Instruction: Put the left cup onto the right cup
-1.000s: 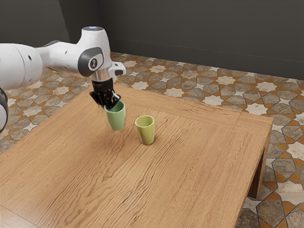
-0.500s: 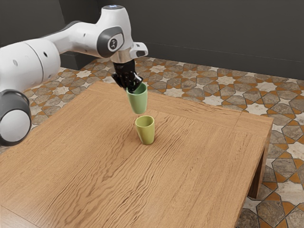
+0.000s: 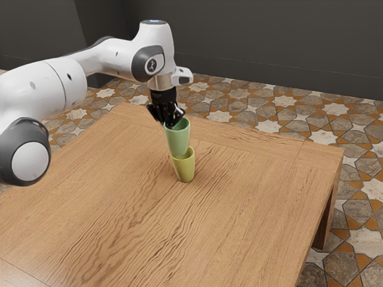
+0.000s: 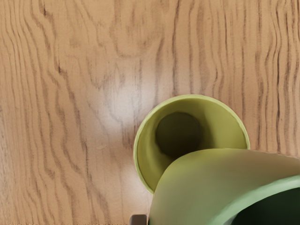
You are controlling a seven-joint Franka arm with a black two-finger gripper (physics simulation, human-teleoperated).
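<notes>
My black gripper (image 3: pixel 170 121) is shut on the rim of a green cup (image 3: pixel 178 139), which hangs a little tilted. Its base dips into the mouth of the yellow-green cup (image 3: pixel 184 168) standing upright near the middle of the wooden table (image 3: pixel 119 209). In the wrist view the held green cup (image 4: pixel 225 187) is a large blurred shape just under my hand. It overlaps part of the open mouth of the yellow-green cup (image 4: pixel 183 133) below it.
The table's far edge (image 3: pixel 239 134) runs just behind the cups. Patterned tile floor (image 3: pixel 287 113) surrounds the table, and a dark wall stands beyond it.
My arm carried the green cup toward the exterior view's right, up over the yellow-green cup, then lowered it so its base now enters that cup's mouth.
</notes>
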